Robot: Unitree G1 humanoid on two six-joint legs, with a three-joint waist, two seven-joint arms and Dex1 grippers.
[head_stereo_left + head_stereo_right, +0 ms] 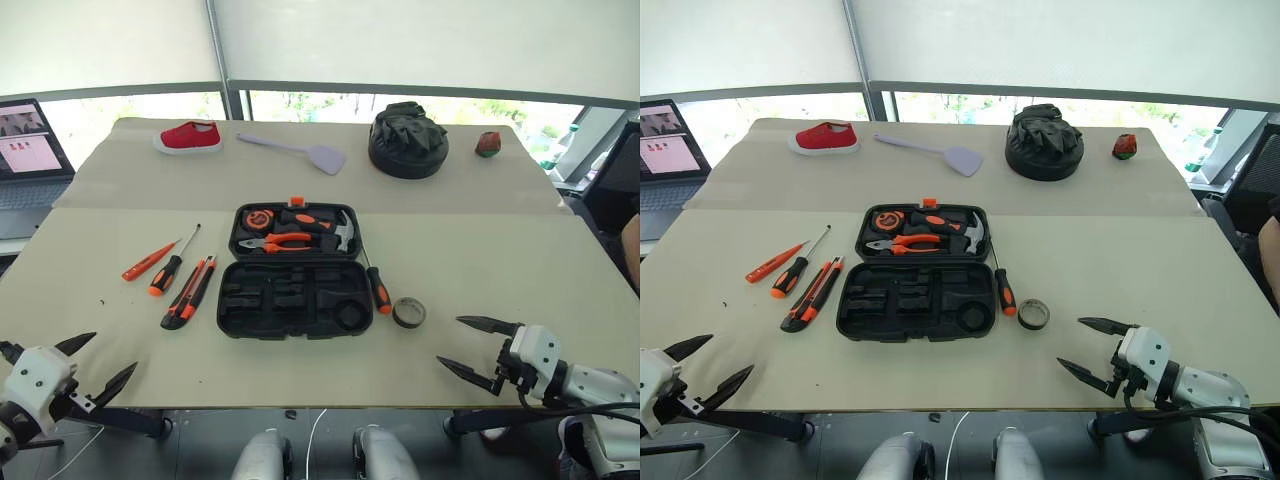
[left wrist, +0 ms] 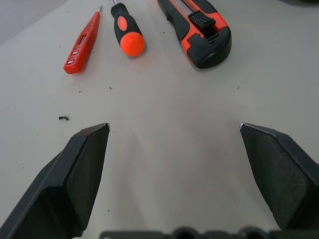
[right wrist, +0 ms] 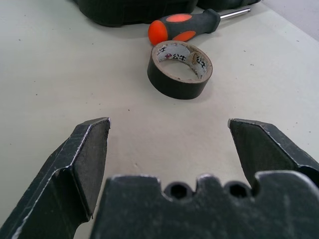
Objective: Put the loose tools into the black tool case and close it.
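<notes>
Both robot hands hover at the near edge of the pale beige desk (image 1: 500, 270), the left hand (image 1: 88, 364) by the near left corner and the right hand (image 1: 478, 346) by the near right corner, each with its two black fingers spread wide and holding nothing. At the middle of the desk lies the rectangular black plastic tool case (image 1: 291, 283), open flat, with its orange latch toward the far edge; pliers, a small hammer and a tape measure already sit in its far half, while the moulded slots of the near half look empty. Toward the left edge lie three loose tools: a slim orange tester screwdriver (image 1: 148, 261), a black and orange screwdriver (image 1: 172, 265) and a flat black and orange utility knife (image 1: 189, 293). Another black and orange screwdriver (image 1: 375, 280) lies just beside the right side of the case, with a dark roll of tape (image 1: 409, 312) near it. I judge the task is hardly begun: four tools wait outside, and the case is not yet closed.
</notes>
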